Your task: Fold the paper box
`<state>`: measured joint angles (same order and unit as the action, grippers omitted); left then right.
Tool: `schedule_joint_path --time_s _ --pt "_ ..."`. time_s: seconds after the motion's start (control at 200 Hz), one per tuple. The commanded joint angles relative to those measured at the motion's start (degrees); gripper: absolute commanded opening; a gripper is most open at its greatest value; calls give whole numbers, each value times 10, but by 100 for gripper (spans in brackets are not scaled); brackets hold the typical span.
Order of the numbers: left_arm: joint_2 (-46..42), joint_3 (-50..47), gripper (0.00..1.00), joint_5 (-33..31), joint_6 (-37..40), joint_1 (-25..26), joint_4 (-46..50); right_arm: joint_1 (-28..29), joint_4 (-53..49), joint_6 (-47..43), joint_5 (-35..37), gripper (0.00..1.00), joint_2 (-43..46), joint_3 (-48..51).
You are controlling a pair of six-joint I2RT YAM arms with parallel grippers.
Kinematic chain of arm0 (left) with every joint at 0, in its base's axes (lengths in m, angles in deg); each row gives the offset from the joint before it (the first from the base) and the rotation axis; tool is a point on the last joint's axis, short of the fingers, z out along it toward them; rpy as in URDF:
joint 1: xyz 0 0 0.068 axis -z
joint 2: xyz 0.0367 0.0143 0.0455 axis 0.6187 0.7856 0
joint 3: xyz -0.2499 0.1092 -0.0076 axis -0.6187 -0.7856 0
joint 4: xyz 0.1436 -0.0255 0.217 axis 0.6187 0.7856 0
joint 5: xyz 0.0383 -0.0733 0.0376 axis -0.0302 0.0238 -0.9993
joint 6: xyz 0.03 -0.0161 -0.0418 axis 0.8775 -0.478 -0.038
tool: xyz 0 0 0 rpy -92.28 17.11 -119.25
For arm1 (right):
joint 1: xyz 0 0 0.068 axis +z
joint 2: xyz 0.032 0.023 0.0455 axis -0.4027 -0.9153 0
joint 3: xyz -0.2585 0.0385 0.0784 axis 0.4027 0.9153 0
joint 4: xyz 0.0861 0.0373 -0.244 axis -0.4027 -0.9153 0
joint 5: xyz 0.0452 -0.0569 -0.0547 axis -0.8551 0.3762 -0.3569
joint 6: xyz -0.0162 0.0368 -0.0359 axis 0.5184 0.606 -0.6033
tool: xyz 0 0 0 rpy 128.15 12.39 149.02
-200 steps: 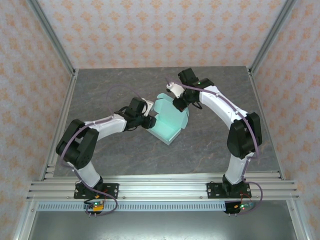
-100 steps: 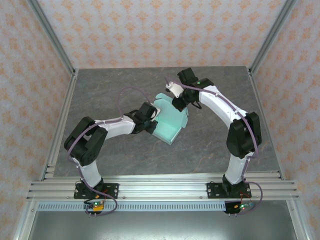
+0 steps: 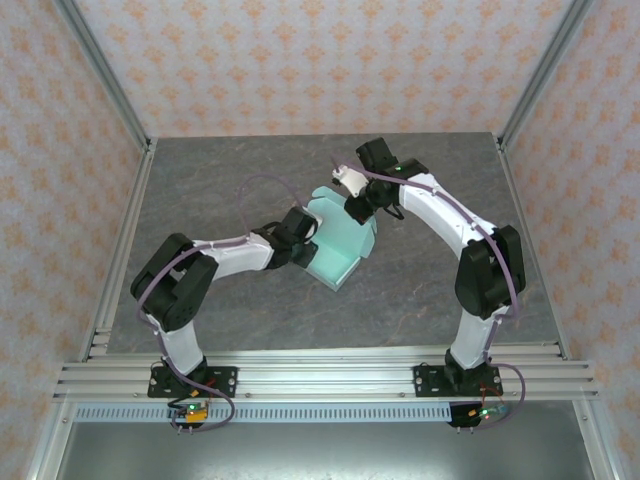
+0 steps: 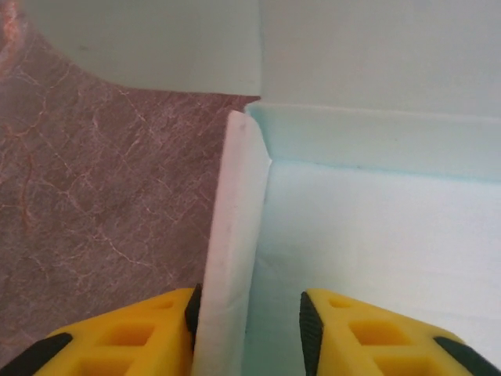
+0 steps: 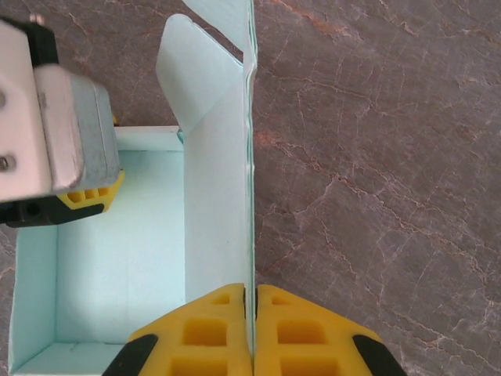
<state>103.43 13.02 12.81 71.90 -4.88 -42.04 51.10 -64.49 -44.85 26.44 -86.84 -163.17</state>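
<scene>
1. Two grippers meet at the pale mint-green card paper box point(image 3: 340, 250), which lies mid-table on the grey veined tabletop point(image 3: 220, 180). The left gripper point(image 3: 305, 243) is at its left wall, the right gripper point(image 3: 358, 207) at its far edge.
2. Left wrist: the left gripper point(image 4: 246, 337) straddles the box's side wall point(image 4: 231, 258) with its jaws parted. One yellow finger point(image 4: 117, 341) touches the wall from outside.
3. Right wrist: the right gripper point(image 5: 250, 329) pinches the box's upright panel point(image 5: 219, 196).
</scene>
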Motion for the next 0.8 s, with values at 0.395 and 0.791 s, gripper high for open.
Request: schedule_joint_path --time_s 0.395,0.791 --pt "7 51 46 92 -12 -37 10 2 -25 -22 -12 3 0 -15" --pt "36 31 26 24 -16 -36 -37 2 -27 -21 -25 3 2 -16"
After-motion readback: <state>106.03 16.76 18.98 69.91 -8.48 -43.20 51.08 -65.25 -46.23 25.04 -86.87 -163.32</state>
